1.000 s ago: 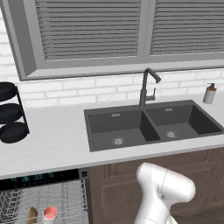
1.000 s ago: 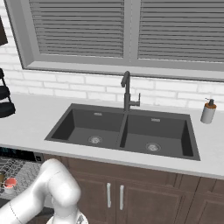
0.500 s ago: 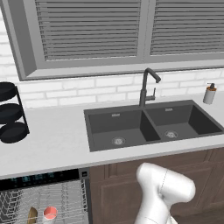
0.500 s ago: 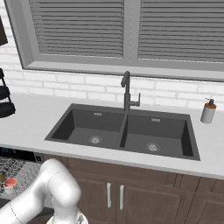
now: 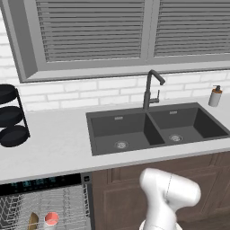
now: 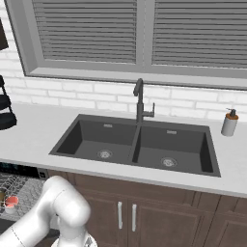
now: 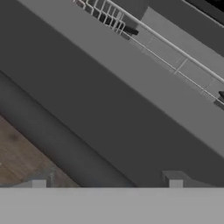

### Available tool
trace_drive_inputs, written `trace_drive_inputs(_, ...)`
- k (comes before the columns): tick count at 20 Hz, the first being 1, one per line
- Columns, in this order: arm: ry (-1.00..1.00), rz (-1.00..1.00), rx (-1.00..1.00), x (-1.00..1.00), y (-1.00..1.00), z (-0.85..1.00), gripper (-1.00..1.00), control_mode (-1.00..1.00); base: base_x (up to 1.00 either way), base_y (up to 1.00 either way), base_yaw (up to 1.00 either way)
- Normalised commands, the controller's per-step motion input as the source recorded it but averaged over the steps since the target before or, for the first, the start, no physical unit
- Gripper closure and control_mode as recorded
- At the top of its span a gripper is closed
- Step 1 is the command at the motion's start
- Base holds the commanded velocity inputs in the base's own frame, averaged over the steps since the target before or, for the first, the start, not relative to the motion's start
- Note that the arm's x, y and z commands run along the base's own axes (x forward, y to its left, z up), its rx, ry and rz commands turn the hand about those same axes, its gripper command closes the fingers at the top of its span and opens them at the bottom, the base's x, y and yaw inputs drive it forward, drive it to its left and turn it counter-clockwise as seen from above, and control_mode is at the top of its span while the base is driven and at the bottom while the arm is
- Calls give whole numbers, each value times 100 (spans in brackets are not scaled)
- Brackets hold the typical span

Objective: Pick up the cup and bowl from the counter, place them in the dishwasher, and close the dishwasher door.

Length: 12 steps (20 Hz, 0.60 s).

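Note:
The dishwasher (image 5: 42, 184) stands open under the counter (image 5: 54, 148) at the lower left. In its silver wire rack sits the white cup (image 5: 51, 218) with a coral inside, also seen as the cup (image 6: 10, 201) from the right. The brown bowl (image 5: 33, 221) leans on edge just left of the cup. In the hand view my gripper (image 7: 107, 183) is open with nothing between its fingertips (image 7: 38, 183). It hovers close over the dishwasher door (image 7: 100, 109), a dark grey panel running diagonally, with rack wires (image 7: 113, 17) beyond it.
A dark double sink (image 5: 152, 128) with a black faucet (image 5: 150, 90) is set in the counter. A soap dispenser (image 5: 215, 95) stands at the right, a black plate stand (image 5: 11, 117) at the left. Brown cabinet doors (image 6: 125, 217) sit under the sink. Wooden floor (image 7: 22, 157) shows beside the door.

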Motion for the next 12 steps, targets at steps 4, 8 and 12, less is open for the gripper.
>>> trace_drive_inputs(4,-19,12,-5,-100,64,-14,-100,-100,0,0,0)
trace_drive_inputs(8,-7,22,-5,-100,63,-35,-100,-100,0,0,0)
trace_drive_inputs(12,-4,24,-1,-100,37,-24,-100,-100,0,0,0)
